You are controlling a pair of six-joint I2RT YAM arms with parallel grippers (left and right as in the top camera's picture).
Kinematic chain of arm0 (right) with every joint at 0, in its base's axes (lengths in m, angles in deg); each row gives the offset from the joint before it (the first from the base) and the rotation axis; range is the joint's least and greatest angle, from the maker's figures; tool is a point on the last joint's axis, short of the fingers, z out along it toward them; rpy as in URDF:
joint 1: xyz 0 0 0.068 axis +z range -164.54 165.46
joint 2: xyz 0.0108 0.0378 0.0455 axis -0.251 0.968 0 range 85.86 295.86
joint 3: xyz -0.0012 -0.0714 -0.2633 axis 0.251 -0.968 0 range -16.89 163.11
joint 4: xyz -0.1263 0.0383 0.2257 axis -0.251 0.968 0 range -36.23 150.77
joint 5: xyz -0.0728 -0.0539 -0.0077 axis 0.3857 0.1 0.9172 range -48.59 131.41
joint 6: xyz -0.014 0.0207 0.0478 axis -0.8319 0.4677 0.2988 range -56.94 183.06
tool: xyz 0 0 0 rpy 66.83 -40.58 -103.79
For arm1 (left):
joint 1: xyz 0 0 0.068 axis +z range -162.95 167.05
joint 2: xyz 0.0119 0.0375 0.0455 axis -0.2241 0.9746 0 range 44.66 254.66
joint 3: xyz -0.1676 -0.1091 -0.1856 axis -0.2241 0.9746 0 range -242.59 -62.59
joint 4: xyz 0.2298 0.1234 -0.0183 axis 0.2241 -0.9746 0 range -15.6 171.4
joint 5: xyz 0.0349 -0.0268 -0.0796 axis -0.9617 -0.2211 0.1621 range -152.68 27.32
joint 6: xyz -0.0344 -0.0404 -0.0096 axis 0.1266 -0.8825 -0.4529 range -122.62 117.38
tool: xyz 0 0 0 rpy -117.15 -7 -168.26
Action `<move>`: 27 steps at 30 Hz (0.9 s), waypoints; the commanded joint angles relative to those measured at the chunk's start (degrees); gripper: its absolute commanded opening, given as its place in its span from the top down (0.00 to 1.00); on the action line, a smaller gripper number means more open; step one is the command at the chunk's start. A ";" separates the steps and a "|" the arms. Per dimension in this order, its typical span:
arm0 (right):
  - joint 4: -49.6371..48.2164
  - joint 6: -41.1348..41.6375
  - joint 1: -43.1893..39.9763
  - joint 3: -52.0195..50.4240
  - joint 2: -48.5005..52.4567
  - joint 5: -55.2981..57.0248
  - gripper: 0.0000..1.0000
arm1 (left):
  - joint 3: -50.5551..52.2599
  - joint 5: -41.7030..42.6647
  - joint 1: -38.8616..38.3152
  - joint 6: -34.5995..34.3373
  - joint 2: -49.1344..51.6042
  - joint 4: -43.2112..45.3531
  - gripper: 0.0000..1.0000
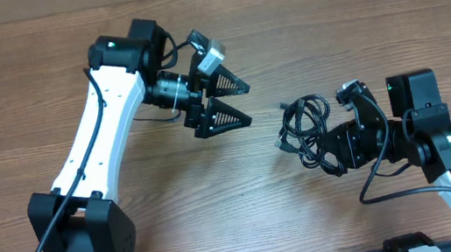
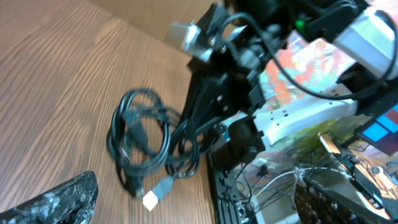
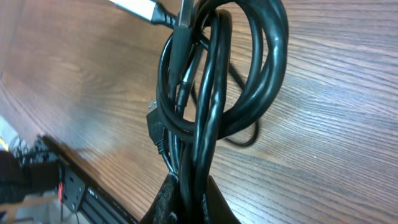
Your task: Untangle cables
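Cables (image 3: 208, 106) bunched in right gripper (image 3: 186, 205) over table (image 1: 25, 83); left gripper (image 1: 247, 105) splayed, apart

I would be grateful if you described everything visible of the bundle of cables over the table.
The cables are thin, glossy black cords, rubbery-looking, looped into one loose tangled bunch. One end carries a grey USB-style plug with a pale tip. The bunch hangs over the wooden table, right of centre. The right tool is shut on its near loops; the open left tool is apart from it.
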 commanded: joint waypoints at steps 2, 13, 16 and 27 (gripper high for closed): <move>-1.84 3.41 -0.15 0.44 -2.45 -2.95 0.96 | -1.49 -4.83 -0.26 -4.44 -2.10 -0.20 0.00; -12.81 3.37 -0.15 0.52 -12.83 -11.69 0.96 | -1.49 -0.50 -0.31 -9.33 -2.10 0.11 0.00; -15.74 3.41 -0.15 0.52 -16.37 -12.20 0.96 | -1.49 3.93 -0.39 -9.31 -2.10 0.11 0.00; -20.20 4.44 -0.15 0.50 -18.18 -17.18 0.96 | -1.49 8.31 -3.56 -9.25 -2.10 0.39 0.00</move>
